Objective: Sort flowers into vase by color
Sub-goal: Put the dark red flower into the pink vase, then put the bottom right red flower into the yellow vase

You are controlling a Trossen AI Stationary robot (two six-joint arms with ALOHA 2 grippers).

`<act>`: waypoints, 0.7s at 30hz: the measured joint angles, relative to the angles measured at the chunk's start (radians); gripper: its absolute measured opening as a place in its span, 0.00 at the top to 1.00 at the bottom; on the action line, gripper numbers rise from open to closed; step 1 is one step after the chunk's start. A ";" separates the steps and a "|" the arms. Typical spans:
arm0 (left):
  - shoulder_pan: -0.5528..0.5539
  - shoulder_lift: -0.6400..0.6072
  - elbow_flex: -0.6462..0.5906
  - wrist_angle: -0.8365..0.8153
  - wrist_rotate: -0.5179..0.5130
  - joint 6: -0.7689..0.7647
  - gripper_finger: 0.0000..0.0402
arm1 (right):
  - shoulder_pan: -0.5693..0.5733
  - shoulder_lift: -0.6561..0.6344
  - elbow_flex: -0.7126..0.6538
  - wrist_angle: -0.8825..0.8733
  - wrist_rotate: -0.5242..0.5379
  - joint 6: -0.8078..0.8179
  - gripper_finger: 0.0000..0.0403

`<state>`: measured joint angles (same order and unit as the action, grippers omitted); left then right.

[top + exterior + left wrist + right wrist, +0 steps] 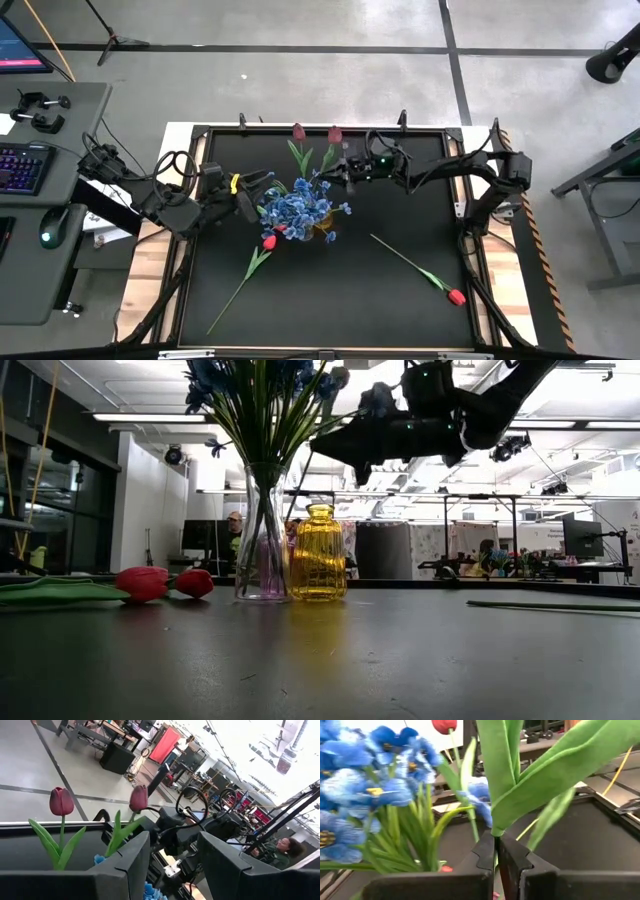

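Blue flowers stand in a clear glass vase, with a yellow vase close beside it. Two dark maroon tulips rise with green leaves just above my right gripper, which is shut on a green stem over the vases. My left gripper stands open and level at blossom height on the bunch's left; blue blossoms show low between its fingers, and I cannot tell if they touch. Red tulips lie flat on the mat. My right gripper pinches a green stem between its two fingers, right where the leaves branch off. It comes in level from the table's right, across the stem. The leaves and blossoms stand above the fingers, leaning toward the far edge. Whether both maroon stems are in the hold, I cannot tell.
The black mat has free room at near right around the red tulip's long stem. A desk with a keyboard stands left of the table. People show far off in the room behind.
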<state>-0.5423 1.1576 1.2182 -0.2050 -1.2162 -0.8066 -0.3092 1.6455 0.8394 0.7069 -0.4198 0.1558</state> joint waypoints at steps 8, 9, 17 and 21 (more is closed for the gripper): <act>0.005 0.000 0.000 0.000 0.000 0.016 0.61 | 0.051 0.000 0.040 -0.115 -0.002 -0.028 0.78; 0.006 0.000 0.000 0.000 0.000 0.016 0.61 | 0.052 0.000 0.047 -0.134 -0.003 -0.033 0.74; 0.006 -0.005 0.000 -0.001 0.002 0.019 0.61 | 0.024 -0.015 0.108 -0.320 -0.011 -0.114 0.39; 0.004 -0.032 0.000 0.000 0.037 0.040 0.61 | -0.015 -0.051 0.122 -0.446 -0.050 -0.200 0.32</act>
<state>-0.5385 1.1252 1.2182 -0.2054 -1.1791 -0.7671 -0.3244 1.5946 0.9616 0.2611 -0.4697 -0.0445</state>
